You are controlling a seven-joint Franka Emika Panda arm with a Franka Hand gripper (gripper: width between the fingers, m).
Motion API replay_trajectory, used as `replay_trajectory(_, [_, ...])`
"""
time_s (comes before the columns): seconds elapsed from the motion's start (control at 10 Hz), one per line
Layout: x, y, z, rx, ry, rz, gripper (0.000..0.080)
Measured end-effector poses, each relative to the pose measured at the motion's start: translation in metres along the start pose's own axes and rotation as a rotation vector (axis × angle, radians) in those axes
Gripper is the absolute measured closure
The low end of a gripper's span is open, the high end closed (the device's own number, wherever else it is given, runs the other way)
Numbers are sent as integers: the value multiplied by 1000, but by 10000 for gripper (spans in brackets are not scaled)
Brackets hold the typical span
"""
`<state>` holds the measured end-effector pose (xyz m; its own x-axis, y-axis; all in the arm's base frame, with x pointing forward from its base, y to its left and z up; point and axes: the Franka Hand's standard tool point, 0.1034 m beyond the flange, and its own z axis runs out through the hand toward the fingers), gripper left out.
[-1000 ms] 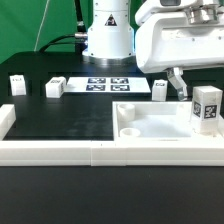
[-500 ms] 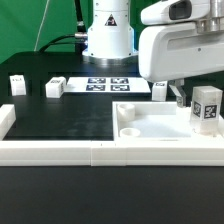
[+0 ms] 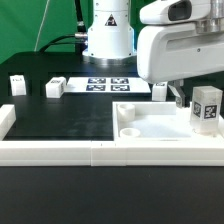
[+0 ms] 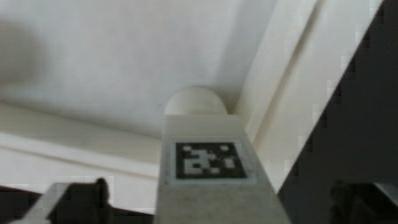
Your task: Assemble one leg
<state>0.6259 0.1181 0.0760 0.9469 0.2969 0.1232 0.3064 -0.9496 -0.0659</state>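
A small white leg (image 3: 207, 106) with a black-and-white tag stands upright on the right side of the large white panel (image 3: 160, 127). My gripper (image 3: 180, 96) hangs low around that leg. In the wrist view the leg (image 4: 208, 160) stands between my two dark fingers (image 4: 80, 200), with a gap on each side. The gripper (image 4: 222, 205) is open and holds nothing. The panel (image 4: 107, 60) lies under the leg. Three more legs stand further back: one (image 3: 159, 90) close by and two (image 3: 54, 87) (image 3: 17, 85) at the exterior view's left.
The marker board (image 3: 108, 83) lies at the back in front of the robot base (image 3: 107, 35). A raised white rim (image 3: 60, 150) runs along the table's front edge and up its left side. The black mat (image 3: 70, 115) lies left of the panel.
Since one second ago the hand has come lower, around the tagged leg. In the last half second nothing has moved.
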Motion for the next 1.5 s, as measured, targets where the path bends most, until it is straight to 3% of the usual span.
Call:
replay_trajectory(0.1, [0,0,0,0,0,0,246])
replay_trajectory(0.2, [0,0,0,0,0,0,442])
replay_trajectory(0.3, [0,0,0,0,0,0,508])
replay_trajectory(0.7, [-1,0,1,5,4,128,508])
replay_trajectory(1.3, [0,-3,3,31,89,945,507])
replay_trajectory(1.5, [1,-4,3,24,96,1158,507])
